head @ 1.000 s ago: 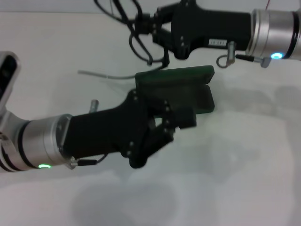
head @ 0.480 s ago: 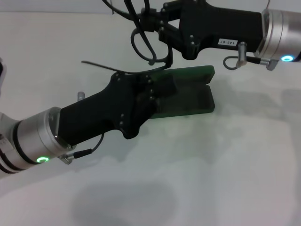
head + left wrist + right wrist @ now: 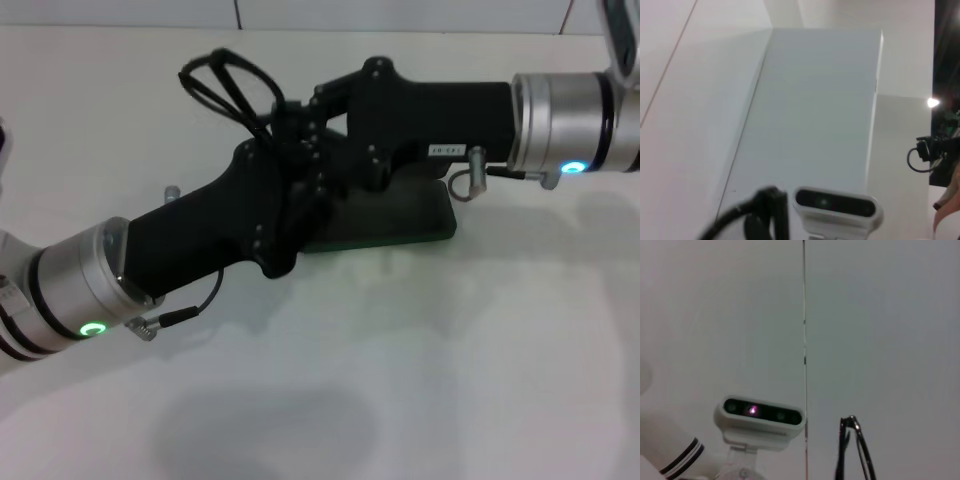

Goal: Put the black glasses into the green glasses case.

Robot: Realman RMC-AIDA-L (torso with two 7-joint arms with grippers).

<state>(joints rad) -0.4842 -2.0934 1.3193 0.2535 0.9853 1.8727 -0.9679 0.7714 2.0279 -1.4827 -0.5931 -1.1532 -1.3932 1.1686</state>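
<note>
Your right gripper [image 3: 285, 125] pinches the black glasses [image 3: 228, 90] at upper centre, above the green glasses case [image 3: 420, 215] on the table [image 3: 450, 380]; the left gripper [image 3: 300, 200] blocks the case, grip unclear.

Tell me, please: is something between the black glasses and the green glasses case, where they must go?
Yes. In the head view the left hand sits over the near-left end of the green glasses case, between it and the black glasses held by the right hand. The case opening is hidden.
</note>
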